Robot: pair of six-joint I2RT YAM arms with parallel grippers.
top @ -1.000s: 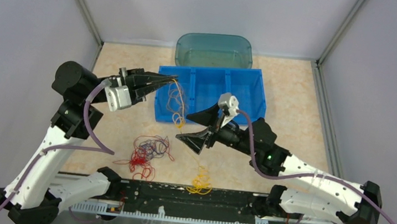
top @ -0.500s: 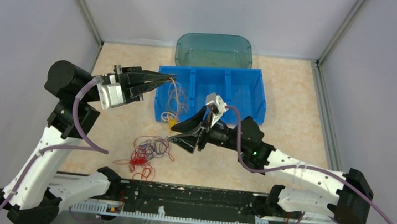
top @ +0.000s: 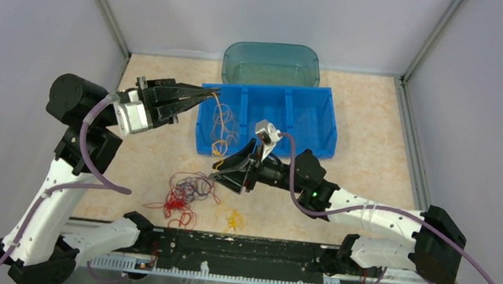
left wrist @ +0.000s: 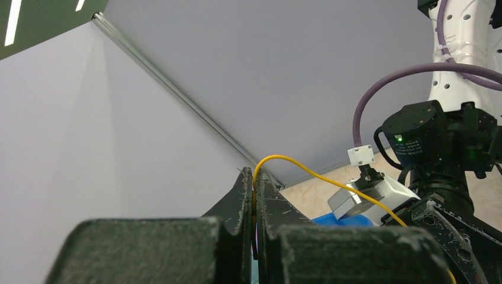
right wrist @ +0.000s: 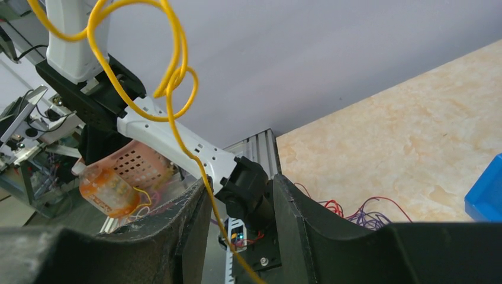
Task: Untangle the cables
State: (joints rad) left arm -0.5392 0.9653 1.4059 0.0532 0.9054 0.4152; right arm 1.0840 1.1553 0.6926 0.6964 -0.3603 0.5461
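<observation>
**Yellow cable drawn clear of the tangle.** The left arm (top: 61,178) has risen a little. The left jaws are raised above the counter (top: 370,126) and pressed together on the upper end of the yellow strand (left wrist: 331,181). The clump (top: 183,193) of red and dark cables lies unmoved on the counter, near the arm bases. The strand hangs in loops in front of the blue bin (top: 310,94). A small yellow coil (top: 234,219), seemingly its lower end, swings in the air above the near edge. The right jaws, on the right arm (top: 368,212), have come down and leftward and narrowed from wide. They stand apart astride the strand, not yet pinching it. One cable thus appears almost separated.
</observation>
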